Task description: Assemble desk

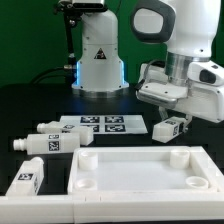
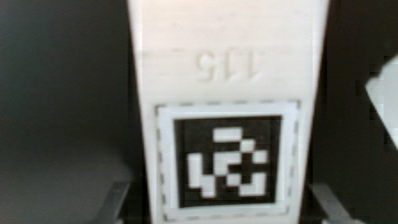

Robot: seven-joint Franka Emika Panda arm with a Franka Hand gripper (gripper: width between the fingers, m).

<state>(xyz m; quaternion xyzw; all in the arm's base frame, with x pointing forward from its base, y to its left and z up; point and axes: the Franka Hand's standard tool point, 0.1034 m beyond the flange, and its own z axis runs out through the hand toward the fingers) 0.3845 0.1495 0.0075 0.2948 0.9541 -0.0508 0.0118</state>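
Nearest the camera in the exterior view lies the white plastic square tabletop (image 1: 150, 172). It is a tray-like piece with a raised rim and recessed sockets at its corners, resting flat on the black bench (image 1: 25, 118) with its hollow side up. Off its corner on the exterior view's left lies the nearest leg (image 1: 24, 181), a white blocky plastic piece bearing a black-and-white square tag, on its side and apart from the tray.

Further back on that side lie the second leg (image 1: 36, 144) and, behind it, the third leg (image 1: 58, 127), both on their sides and close together. The third leg lies just beside the marker board (image 1: 100, 123), a thin flat white sheet printed with several tags.

At the exterior view's right of that board, beyond the tray's far rim, the white two-finger hand (image 1: 167, 116) is clamped on the fourth leg (image 1: 170, 128). I cannot tell whether this leg touches the bench.

In the wrist view the fourth leg (image 2: 222, 70) fills the middle, its tag facing the camera below blurred raised digits. The hand (image 2: 217, 205) shows grey fingers (image 2: 111, 200) on either side of it.

Farthest back stands the white conical robot base (image 1: 97, 60), with a blue glow at its foot.
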